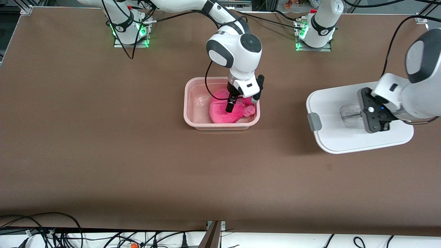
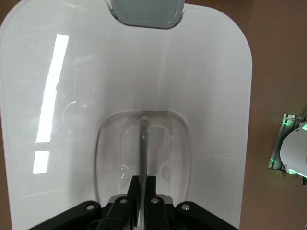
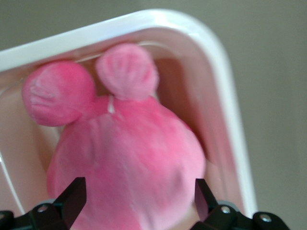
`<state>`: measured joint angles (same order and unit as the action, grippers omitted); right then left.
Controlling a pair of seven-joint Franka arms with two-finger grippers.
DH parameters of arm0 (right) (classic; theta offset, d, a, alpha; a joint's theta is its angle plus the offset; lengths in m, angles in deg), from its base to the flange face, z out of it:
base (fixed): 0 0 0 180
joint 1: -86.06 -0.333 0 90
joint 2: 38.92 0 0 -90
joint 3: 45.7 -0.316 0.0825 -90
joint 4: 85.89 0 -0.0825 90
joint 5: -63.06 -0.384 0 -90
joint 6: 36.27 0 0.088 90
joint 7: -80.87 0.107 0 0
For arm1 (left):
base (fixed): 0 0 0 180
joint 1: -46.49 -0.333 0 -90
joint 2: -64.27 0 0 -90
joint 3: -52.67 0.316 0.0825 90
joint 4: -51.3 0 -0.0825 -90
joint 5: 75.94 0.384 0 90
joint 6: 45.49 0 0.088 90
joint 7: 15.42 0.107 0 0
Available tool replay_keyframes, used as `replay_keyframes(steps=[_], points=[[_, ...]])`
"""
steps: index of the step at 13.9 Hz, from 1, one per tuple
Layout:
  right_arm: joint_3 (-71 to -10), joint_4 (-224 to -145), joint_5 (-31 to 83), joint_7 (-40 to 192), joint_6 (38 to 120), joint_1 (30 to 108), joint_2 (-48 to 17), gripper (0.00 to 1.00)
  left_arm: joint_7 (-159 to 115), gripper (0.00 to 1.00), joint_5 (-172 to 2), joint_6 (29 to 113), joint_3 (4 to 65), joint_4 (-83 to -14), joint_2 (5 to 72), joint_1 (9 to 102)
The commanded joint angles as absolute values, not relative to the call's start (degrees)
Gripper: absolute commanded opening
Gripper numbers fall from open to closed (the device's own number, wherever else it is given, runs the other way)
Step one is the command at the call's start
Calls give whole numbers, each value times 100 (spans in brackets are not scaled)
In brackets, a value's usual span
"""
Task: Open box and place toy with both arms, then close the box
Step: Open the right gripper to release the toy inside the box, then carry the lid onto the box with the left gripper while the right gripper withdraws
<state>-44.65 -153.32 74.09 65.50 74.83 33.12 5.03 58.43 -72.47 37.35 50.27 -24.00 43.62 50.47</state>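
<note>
1. While the right gripper (image 1: 230, 106) hangs spread over the toy (image 1: 224, 112), which lies in the box (image 1: 193, 103), it should lift straight up clear of the plush.
2. Well apart from the box, toward the left arm's end, the left gripper (image 1: 373, 119) pinches the lid (image 1: 330, 137) by its handle.
3. One box, one toy, one lid, two grippers.

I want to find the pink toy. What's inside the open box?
The toy lies inside the box, with the open right gripper over it. The box floor under the toy is covered. The left gripper holds the lid apart.
</note>
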Motion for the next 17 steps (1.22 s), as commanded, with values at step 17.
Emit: replay_keyframes(steps=[17], points=[[-1670, -17967, 5532, 7770, 5664, 4369, -3672, 100, 3259, 0, -8605, 4810, 5065, -2279, 3378, 7926]])
